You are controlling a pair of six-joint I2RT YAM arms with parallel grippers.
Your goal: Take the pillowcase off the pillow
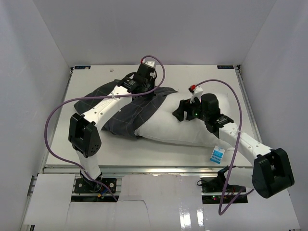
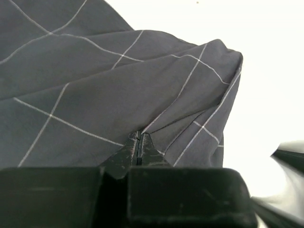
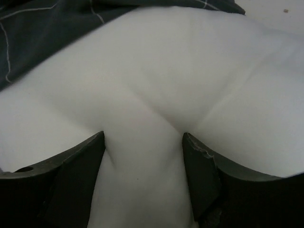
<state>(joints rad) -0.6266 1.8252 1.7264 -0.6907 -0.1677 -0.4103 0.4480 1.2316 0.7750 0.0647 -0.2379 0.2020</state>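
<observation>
Now, left tool [image 2: 139, 138] pinching pillowcase [image 2: 95, 85], right tool [image 3: 143, 138] spread over pillow [image 3: 190, 71]

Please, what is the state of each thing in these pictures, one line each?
pillowcase: wrinkled, partly on, covering one end of the pillow.
pillow: lying flat, mostly bare.
left gripper: shut on the pillowcase.
right gripper: open, pressed into the pillow.

The left arm [image 1: 103, 107] and right arm [image 1: 240, 139] are slim white links between bulky black joint housings. A purple cable [image 1: 50, 120] loops along each. The left hand [image 2: 138, 138] has black, scuffed fingers tapering to points. The right hand [image 3: 142, 142] has broad, dark, curved fingers, one chipped at its edge.
</observation>
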